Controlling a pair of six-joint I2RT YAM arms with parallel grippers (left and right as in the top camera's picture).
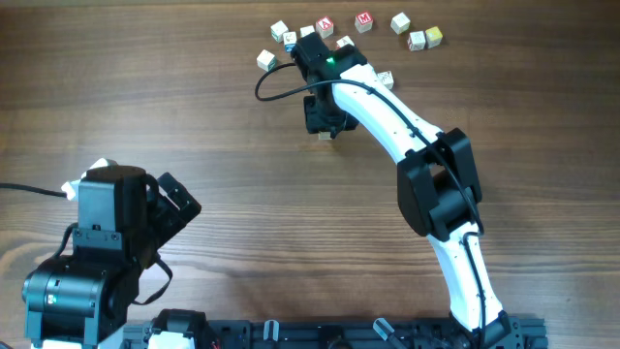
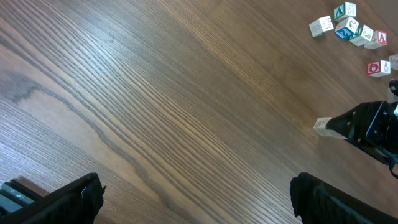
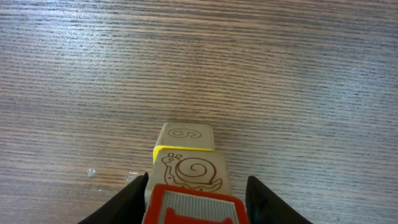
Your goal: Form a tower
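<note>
Tower (image 3: 189,171) of letter cubes stands on the wooden table (image 1: 194,97), with broad bare wood open on its left. The right gripper (image 3: 198,182) flanks it closely; whether it pinches cannot be told. The left gripper (image 2: 196,190) gapes wide, well apart. Loose cubes (image 1: 363,19) scatter just beyond.

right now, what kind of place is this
Probably a robot lab or test bench rather than a home. A left arm and a right arm stand at the near edge of a wood-grain table. Toy letter cubes lie scattered at the far side, beside a small tower.
</note>
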